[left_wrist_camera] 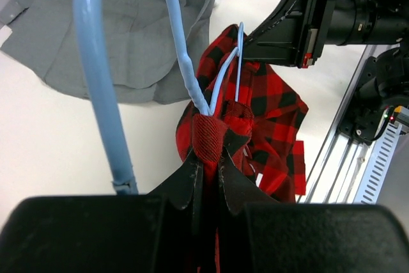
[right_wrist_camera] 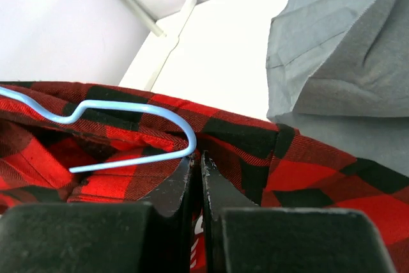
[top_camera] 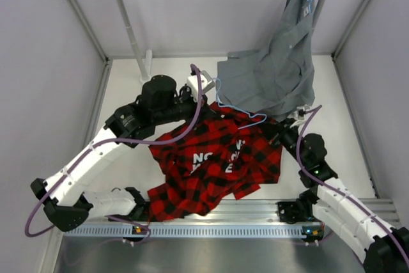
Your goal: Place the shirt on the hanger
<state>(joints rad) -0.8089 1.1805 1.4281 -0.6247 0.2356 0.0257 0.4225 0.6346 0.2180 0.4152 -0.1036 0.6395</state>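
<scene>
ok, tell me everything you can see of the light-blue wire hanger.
The hanger is thin light-blue wire, apparently coated, with a curled hook top. It stretches between the two grippers over the plaid shirt, next to the grey shirt. Its wire runs into a red fabric fold that the left gripper pinches shut. The hanger's shoulder bend sits right at the closed tips of the right gripper; whether they grip it is unclear.

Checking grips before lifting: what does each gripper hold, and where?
Left gripper: the shirt, by a bunched fold. Right gripper: the shirt, by a fold near the hanger's bend.
</scene>
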